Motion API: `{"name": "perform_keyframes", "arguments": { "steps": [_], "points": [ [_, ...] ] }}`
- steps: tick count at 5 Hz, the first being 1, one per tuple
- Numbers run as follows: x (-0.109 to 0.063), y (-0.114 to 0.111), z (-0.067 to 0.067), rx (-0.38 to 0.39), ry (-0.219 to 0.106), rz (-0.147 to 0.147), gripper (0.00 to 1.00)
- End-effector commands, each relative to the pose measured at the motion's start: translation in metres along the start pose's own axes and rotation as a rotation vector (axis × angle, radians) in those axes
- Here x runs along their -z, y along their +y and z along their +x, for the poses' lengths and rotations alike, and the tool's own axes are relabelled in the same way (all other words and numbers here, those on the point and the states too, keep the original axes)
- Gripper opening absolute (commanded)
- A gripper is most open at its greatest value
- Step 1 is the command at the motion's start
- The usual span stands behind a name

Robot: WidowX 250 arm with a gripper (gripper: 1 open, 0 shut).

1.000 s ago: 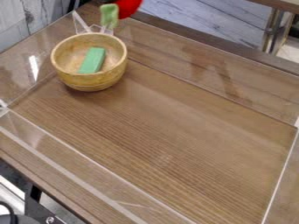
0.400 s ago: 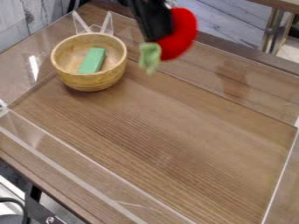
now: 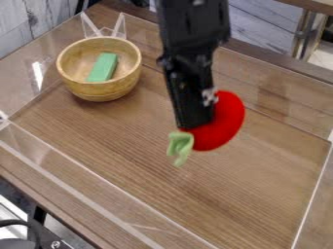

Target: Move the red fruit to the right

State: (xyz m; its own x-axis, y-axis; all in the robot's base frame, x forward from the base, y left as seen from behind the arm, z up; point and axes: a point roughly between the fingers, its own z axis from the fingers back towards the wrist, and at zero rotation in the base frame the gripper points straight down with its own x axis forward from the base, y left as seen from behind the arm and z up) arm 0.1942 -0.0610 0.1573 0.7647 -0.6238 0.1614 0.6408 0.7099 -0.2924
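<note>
The tool grips the red fruit, long axis slanted, green cap pointing down-left.

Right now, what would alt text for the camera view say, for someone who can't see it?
A black robot gripper holds a red fruit with a green leafy cap above a wooden table. Behind it to the left sits a wooden bowl containing a flat green block.
</note>
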Motion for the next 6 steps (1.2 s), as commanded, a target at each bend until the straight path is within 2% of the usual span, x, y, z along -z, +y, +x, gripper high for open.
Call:
{"name": "perform_keyframes", "arguments": {
  "steps": [1, 2, 3, 4, 5, 6],
  "points": [
    [0.008, -0.008, 0.001, 0.025, -0.028, 0.01, 0.0],
    [0.027, -0.01, 0.007, -0.027, -0.069, 0.015, 0.0],
    [0.035, 0.0, 0.011, -0.12, -0.115, 0.039, 0.0],
    [0.031, 0.003, 0.03, -0.243, -0.16, 0.08, 0.0],
    [0.034, 0.012, 0.055, -0.368, -0.2, 0.119, 0.0],
    [0.037, 0.019, 0.08, -0.372, -0.208, 0.128, 0.0]
  ]
}}
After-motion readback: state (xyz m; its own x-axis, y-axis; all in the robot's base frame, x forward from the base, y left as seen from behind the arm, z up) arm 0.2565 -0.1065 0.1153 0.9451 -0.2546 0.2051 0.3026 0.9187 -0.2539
